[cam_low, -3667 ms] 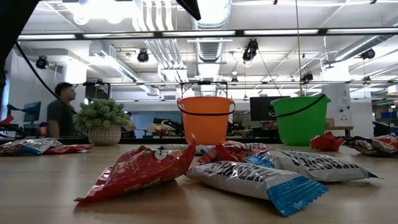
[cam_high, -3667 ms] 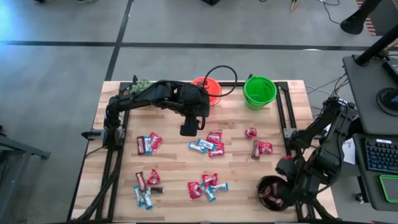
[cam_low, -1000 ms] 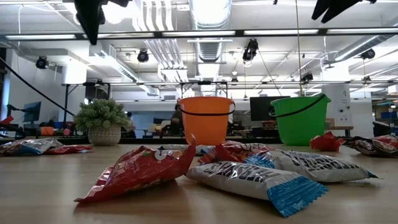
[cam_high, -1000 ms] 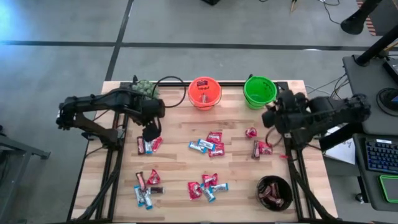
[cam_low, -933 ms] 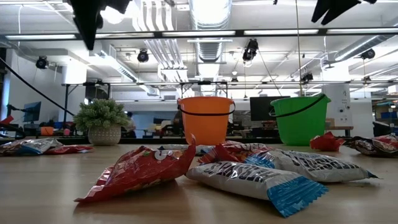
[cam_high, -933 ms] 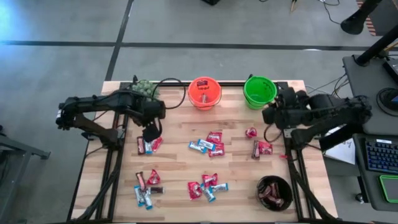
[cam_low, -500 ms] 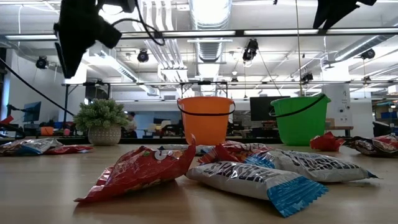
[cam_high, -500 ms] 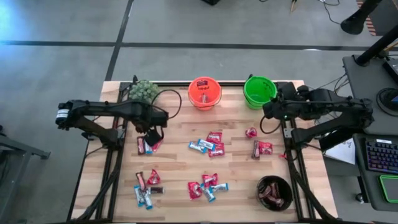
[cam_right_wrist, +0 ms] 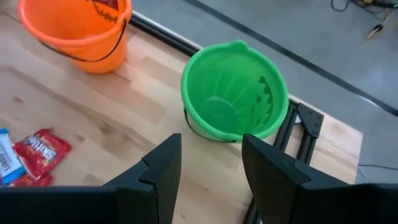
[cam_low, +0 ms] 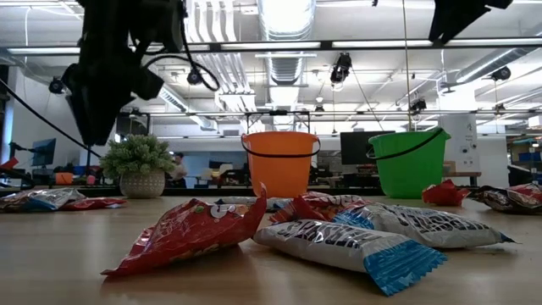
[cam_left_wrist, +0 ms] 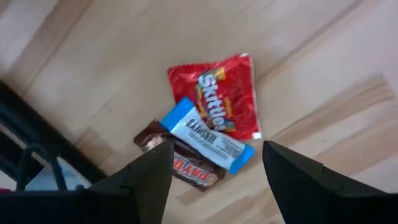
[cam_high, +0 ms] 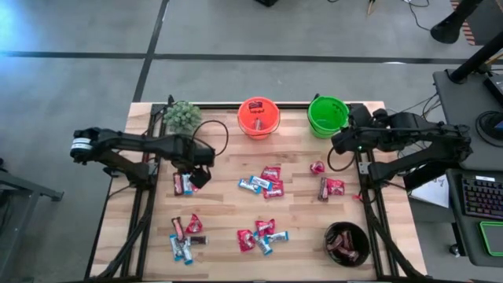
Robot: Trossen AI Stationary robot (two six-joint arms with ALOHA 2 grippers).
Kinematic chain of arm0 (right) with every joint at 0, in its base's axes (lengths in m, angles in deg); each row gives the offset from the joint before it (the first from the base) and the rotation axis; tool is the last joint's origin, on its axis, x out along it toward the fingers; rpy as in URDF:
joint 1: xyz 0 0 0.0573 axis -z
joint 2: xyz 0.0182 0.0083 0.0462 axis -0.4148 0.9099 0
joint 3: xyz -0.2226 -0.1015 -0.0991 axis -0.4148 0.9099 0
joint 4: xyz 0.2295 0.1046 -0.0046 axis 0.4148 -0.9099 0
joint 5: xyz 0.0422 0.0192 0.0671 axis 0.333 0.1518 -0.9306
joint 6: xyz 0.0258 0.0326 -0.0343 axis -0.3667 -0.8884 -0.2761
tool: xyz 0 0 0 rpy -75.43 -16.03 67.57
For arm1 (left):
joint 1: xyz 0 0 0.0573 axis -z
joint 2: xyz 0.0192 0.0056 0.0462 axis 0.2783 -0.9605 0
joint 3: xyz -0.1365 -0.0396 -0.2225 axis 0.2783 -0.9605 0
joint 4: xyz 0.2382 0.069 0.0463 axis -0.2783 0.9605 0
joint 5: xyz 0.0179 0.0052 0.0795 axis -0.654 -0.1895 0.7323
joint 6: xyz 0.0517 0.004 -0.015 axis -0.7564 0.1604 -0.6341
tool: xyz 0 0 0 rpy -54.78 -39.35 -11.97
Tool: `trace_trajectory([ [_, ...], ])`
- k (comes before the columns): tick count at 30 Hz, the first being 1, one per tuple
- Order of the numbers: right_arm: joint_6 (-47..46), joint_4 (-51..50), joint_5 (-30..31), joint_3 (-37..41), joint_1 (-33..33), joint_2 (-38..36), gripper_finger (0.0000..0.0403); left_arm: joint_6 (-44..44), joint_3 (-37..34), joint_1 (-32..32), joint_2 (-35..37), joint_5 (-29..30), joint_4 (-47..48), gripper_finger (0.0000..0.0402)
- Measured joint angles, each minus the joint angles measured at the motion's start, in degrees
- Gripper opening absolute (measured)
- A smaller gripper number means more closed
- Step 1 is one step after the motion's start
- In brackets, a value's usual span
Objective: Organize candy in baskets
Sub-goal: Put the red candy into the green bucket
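Near candy: a shiny red packet (cam_low: 190, 237) and a blue-and-white bar (cam_low: 356, 246) lie closest in the low view, flat on the wooden table (cam_high: 299, 212).
Black bowl (cam_high: 346, 242): at the near right corner, with dark brown candies inside.
Loose candy: small heaps of red, blue-and-white and brown wrappers lie spread over the middle and left of the table.
Left gripper (cam_high: 196, 174): low over a little pile at the left side, fingers spread wide with nothing between them.
Pile under it: a red Skittles packet (cam_left_wrist: 219, 99), a blue-and-white bar (cam_left_wrist: 207, 135) lying across it, and a brown bar (cam_left_wrist: 180, 163) partly under that one.
Right gripper (cam_high: 339, 142): up in the air just beside the green pail, fingers apart and holding nothing.
Bright green plastic pail (cam_right_wrist: 234, 92): at the far edge, right of the middle.
Bright orange plastic pail (cam_high: 258, 116): at the far edge, near the middle, with something red inside.
Fuzzy green plant (cam_high: 181, 115): far left corner.
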Motion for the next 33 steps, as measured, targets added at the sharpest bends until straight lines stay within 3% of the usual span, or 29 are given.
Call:
trace_trajectory([
  [10, -0.1, 0.1, -1.6, 0.0, 0.0, 0.0, 0.0160, -4.3, -6.3, 0.0, 0.0, -1.6, -7.8, 0.0228],
  [21, -0.9, 0.4, -2.9, 0.0, 0.0, 0.0, 0.0160, -9.4, -8.4, 0.0, -0.2, -1.7, -12.1, 0.0228],
  [33, -0.9, 1.4, -3.0, 0.0, 0.0, 0.0, 0.0160, -9.8, -12.8, -0.6, -0.2, -2.8, -19.4, 0.0228],
])
